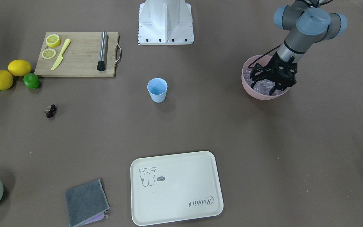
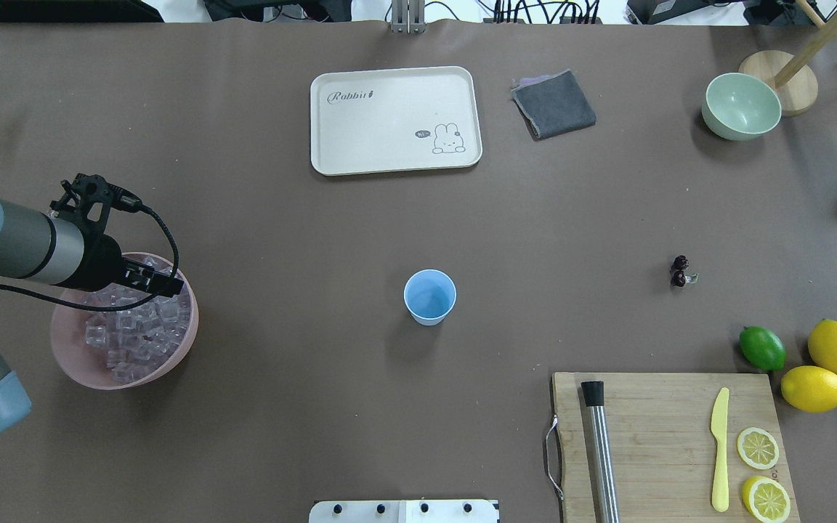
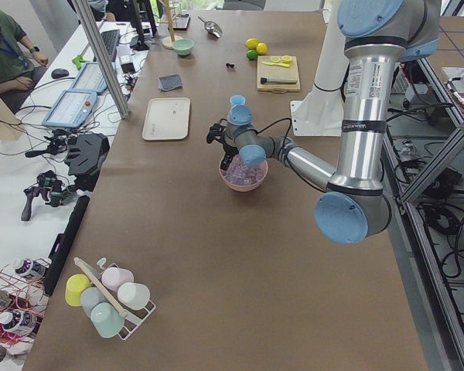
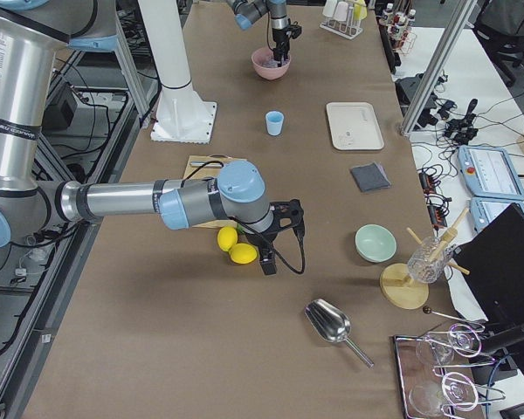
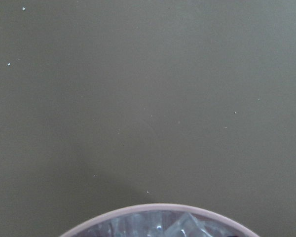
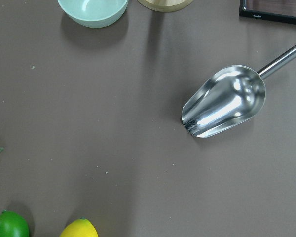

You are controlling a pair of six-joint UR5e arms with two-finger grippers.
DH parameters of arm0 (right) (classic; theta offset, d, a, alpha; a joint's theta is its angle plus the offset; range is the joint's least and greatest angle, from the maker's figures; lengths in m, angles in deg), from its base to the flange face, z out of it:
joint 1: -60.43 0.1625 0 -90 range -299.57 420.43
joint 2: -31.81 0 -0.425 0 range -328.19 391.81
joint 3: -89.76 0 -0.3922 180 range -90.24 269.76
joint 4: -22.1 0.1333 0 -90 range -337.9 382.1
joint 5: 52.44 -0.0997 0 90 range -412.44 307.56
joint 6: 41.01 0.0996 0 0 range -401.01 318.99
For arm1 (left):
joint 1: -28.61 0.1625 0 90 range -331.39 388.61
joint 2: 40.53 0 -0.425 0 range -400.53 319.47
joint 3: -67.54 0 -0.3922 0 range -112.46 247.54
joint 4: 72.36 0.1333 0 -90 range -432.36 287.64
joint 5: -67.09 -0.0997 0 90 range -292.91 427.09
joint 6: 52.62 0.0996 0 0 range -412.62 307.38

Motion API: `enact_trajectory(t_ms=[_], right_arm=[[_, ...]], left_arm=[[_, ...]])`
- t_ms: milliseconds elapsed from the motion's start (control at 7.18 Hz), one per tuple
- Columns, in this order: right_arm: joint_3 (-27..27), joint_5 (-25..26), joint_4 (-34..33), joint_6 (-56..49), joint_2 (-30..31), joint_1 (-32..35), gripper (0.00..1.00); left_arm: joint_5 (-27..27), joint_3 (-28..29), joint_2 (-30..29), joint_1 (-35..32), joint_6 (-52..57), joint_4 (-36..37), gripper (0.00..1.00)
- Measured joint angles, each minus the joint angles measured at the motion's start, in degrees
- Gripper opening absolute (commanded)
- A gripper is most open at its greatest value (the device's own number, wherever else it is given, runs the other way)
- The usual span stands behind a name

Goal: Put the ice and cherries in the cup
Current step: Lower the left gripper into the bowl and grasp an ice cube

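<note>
- Overhead exterior view puts the left tool [image 1: 262, 89] inside the bowl [image 2: 70, 363] near the table's left end, down on the ice [image 2: 135, 334].
- From the front-facing view its jaws stand apart with the tips among the cubes. Whether a cube already sits between them I cannot tell.
- The cup [image 2: 429, 296] stands upright and looks empty at the table's middle, well apart from the bowl.
- The cherries [image 2: 679, 271] lie on the bare table toward the right end, near the lime [image 2: 762, 348].
- The right tool [image 4: 271, 253] hangs over the right end beside the lemons [image 4: 236, 247]. Only the side view shows it, so I cannot tell whether it is wide or narrow.
- The step in hand looks like taking ice. It would go best to close across one cube's flat faces, as the cubes look slick and crowded.
- Lift straight up clear of the rim before crossing.
- Release low and centred over the cup, since a knock could tip so light a thing.
</note>
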Motion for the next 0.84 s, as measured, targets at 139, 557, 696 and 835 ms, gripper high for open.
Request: enact_trajectory(t_ms=[139, 557, 696, 835], right_arm=[[0.0, 0.0, 0.0, 0.0, 0.0, 0.0, 1.0], [0.0, 0.0, 0.0, 0.0, -0.03, 0.0, 1.0], [0.0, 0.0, 0.0, 0.0, -0.06, 0.0, 1.0], [0.0, 0.0, 0.0, 0.0, -0.13, 0.0, 1.0]], left_arm=[[1.13, -0.03, -0.26, -0.34, 0.0, 0.0, 0.83], [2.85, 0.54, -0.47, -0.77, 0.0, -0.06, 0.82], [2.88, 0.77, -0.54, -0.79, 0.0, -0.08, 0.82], [2.98, 0.83, -0.72, -0.94, 0.02, -0.08, 0.81]])
